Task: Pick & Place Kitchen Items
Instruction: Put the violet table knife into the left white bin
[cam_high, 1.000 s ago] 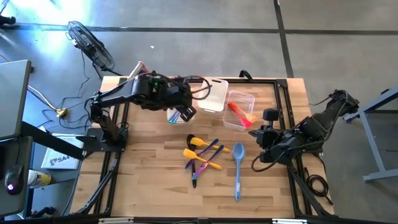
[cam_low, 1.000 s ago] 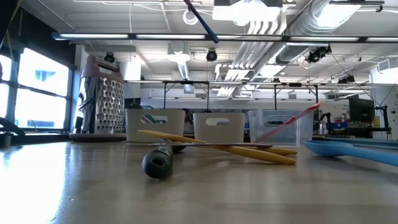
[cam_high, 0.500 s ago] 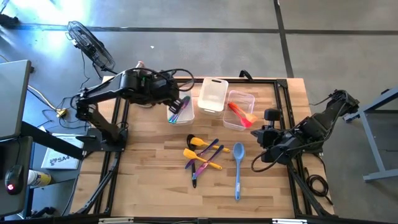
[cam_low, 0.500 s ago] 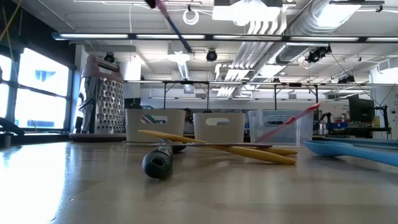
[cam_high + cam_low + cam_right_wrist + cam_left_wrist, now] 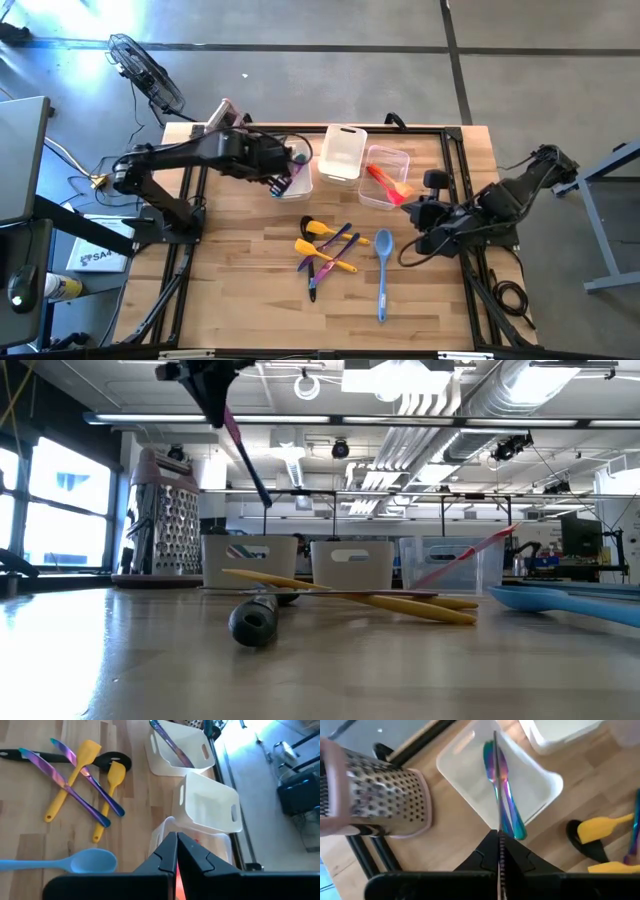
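Left gripper [image 5: 498, 851] pinching slim iridescent purple-blue metal utensil [image 5: 496, 785] edge-on above leftmost white plastic tub [image 5: 547, 785], upper centre of high view. Utensil judged light, stiff, slick; gripping mid-handle advised. Right gripper [image 5: 176, 851] closed, empty, idling right of frame.

The left gripper [image 5: 283, 172] hides part of the left tub [image 5: 303, 184] near the tabletop's far edge in the high view, and whatever lies under it there cannot be made out; the blue spoon [image 5: 575, 603] is cut off by the low view's right edge; the slim utensil [image 5: 497, 785] pinched in the left wrist view runs out of the picture at its lower edge; the pile's colours [image 5: 325, 248] blur together from above.
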Motion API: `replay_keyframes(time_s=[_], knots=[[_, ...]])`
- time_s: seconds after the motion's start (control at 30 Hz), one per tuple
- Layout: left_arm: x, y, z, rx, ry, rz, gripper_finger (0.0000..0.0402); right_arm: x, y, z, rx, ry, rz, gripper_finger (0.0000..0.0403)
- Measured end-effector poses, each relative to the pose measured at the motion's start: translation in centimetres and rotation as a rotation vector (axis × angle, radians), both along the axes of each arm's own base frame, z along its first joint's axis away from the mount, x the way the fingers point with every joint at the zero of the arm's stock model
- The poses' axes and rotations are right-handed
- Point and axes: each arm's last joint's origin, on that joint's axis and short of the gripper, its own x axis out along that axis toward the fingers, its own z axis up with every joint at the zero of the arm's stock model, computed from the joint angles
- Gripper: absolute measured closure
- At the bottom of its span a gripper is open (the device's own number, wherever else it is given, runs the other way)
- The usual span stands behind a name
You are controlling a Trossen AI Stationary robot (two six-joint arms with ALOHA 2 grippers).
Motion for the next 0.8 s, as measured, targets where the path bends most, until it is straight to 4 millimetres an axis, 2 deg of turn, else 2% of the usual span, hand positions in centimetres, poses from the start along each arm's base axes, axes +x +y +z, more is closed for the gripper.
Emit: replay_keyframes(time_s=[0.37, 0.63, 0.8], knots=[[1.3, 2.0, -4.5, -0.066, 0.007, -0.029, 0.0401, 0.3, -0.1, 0.1, 0.032, -0.003, 0.003, 0.0399], [1.0, 4.2, -7.0, -0.084, 0.045, 0.001, 0.0401, 0.4, -0.1, 0.1, 0.035, -0.007, 0.003, 0.0399], [1.3, 5.2, -8.4, -0.129, 0.013, -0.041, 0.0401, 0.4, -0.1, 0.1, 0.040, -0.015, 0.003, 0.0399]])
